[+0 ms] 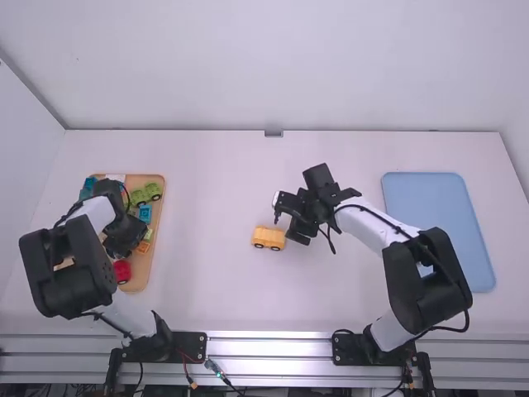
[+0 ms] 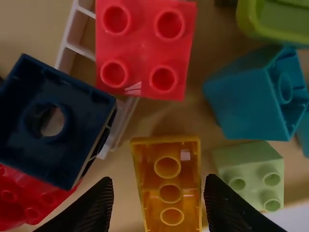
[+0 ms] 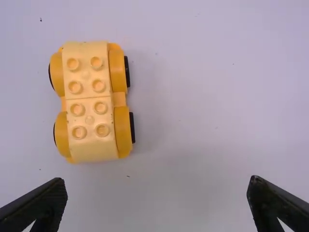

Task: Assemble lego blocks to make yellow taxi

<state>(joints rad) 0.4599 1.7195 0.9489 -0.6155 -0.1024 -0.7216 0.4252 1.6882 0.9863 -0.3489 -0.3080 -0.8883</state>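
Lots of blocks [image 2: 142, 48] sit in the left brown tray [image 1: 147, 269]. A blue tray [image 1: 434, 215] is right. Left gripper [image 1: 124, 238] is half open and closing; right gripper [image 1: 291, 221] is wide open, empty.

The left arm [image 1: 70, 269] and right arm [image 1: 426, 277] have white links [image 1: 364, 230] and bulky black joints [image 1: 317, 184]. Thin black cables [image 1: 453, 329] trail along both.

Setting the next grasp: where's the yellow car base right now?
High view: the yellow car base sits near mid-table, just left of the right claw; the blue tray lies farther right.
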